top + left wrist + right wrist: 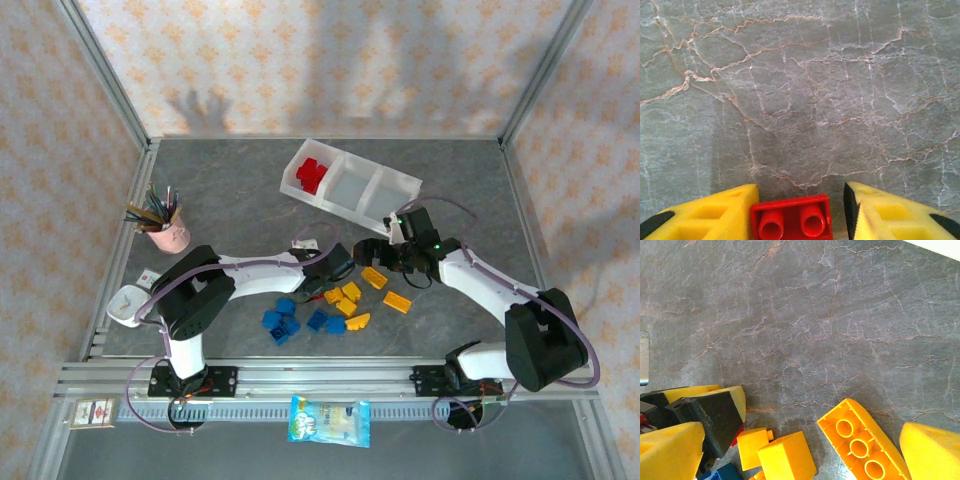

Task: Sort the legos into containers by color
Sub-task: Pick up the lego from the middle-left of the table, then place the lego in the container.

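Two pincers sit close together near the middle of the desk [240,170], over the loose legos. The left pincer [800,197] straddles a red brick [791,219]. One yellow finger [715,212] touches the brick's side and a thin gap shows at the other finger, so the jaws stand slightly apart, not clamped on it. The right pincer [800,435] is spread wide, its fingers at the two lower corners of its wrist view. Yellow bricks [787,457] lie on the desk between those fingers, among them a long yellow brick [865,445] showing three round rings.

From above, the yellow pieces lie just to the near-edge side of both pincers. The blue bricks [283,322] are clustered beside them, further toward the left edge. The containers [395,185] stand toward the far edge, right of the middle, and are set at an angle to it. Several red bricks [312,175] lie in the leftmost compartment. A pink pen cup [168,234] stands near the left edge, and a blue-and-white packet [328,420] lies on the rail at the near edge.
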